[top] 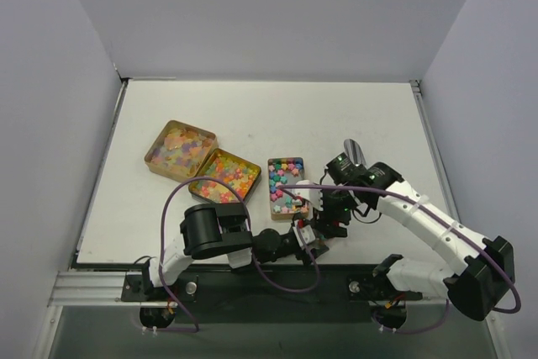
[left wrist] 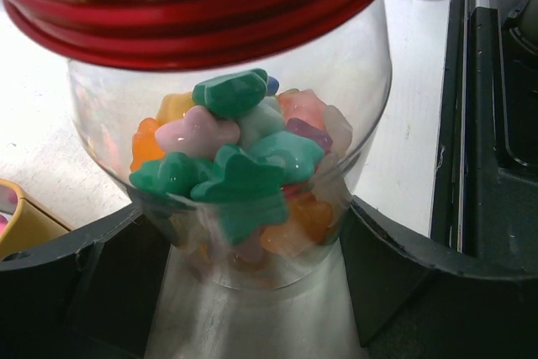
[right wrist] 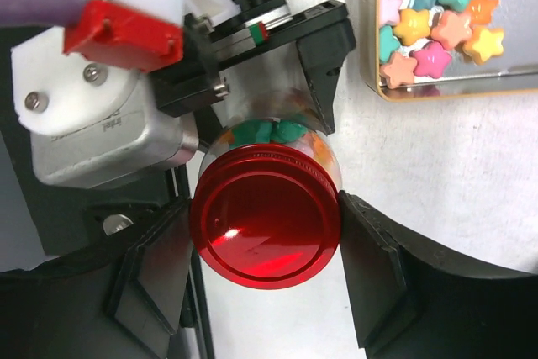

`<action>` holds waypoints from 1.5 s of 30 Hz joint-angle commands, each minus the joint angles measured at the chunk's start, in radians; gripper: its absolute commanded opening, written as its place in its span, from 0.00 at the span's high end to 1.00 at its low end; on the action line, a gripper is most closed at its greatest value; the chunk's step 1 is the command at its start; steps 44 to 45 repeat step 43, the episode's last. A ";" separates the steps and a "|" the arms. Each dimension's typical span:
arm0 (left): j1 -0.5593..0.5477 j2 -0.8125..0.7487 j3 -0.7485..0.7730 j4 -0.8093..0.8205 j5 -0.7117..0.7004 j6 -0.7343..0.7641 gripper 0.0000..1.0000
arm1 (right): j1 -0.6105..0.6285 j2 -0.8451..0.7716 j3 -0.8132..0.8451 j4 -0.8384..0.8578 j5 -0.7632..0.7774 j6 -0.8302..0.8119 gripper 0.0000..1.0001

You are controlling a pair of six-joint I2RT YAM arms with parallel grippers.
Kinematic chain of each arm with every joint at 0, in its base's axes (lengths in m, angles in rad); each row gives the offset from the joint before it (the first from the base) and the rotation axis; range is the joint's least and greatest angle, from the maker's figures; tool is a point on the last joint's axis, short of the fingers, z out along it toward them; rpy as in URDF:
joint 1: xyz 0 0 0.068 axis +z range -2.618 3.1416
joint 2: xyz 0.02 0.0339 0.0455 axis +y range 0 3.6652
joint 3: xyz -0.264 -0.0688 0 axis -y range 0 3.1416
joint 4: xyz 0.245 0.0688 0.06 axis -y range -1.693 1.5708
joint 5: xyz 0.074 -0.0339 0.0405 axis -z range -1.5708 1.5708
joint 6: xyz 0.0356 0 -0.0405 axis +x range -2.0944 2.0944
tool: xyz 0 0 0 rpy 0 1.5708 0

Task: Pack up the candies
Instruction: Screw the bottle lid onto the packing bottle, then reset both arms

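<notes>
A clear jar (left wrist: 252,166) is partly filled with star-shaped candies (left wrist: 231,166) in green, orange, pink and white. A red lid (left wrist: 193,6) sits on top of it. My left gripper (left wrist: 252,292) is shut on the jar's lower body, with a finger (left wrist: 76,275) on each side. From above, my right gripper (right wrist: 265,233) is shut on the red lid (right wrist: 265,208), its pads (right wrist: 382,275) pressed against the rim. In the top view both grippers (top: 309,240) (top: 332,223) meet near the table's front edge. More candies (right wrist: 437,23) lie in a tin.
Three open gold tins of candies stand on the white table: one at the left (top: 179,149), one in the middle (top: 225,176), and a narrow one (top: 286,187) just behind the grippers. The table's front edge and black rail (top: 277,279) lie close below the jar.
</notes>
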 commanded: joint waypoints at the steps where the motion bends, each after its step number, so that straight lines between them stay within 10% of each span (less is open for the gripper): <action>1: 0.007 0.041 -0.029 0.068 -0.070 0.017 1.00 | 0.009 0.022 -0.097 -0.052 0.045 0.257 0.53; 4: 0.007 0.027 -0.032 0.056 -0.064 0.025 1.00 | -0.009 0.019 -0.071 -0.057 0.074 0.239 0.36; 8: 0.009 -0.022 -0.103 0.070 -0.039 0.043 0.26 | -0.101 -0.007 0.000 -0.069 0.053 0.169 0.23; 10: 0.012 -0.068 -0.138 0.074 -0.010 0.072 0.15 | -0.112 -0.018 0.044 -0.092 0.044 0.130 0.00; 12: 0.021 -0.125 -0.191 0.071 0.027 0.080 0.03 | -0.115 -0.026 0.077 -0.090 0.033 0.126 0.00; 24: 0.053 -0.446 -0.299 -0.091 0.153 0.077 0.03 | -0.221 -0.044 0.284 -0.081 0.134 0.379 0.00; 33: 0.237 -1.138 -0.077 -0.962 0.139 0.077 0.03 | -0.503 0.092 0.460 -0.031 0.543 0.888 0.00; 45: 0.832 -1.170 0.243 -1.280 -0.095 0.030 0.03 | -0.666 0.045 0.431 0.063 0.561 0.938 0.00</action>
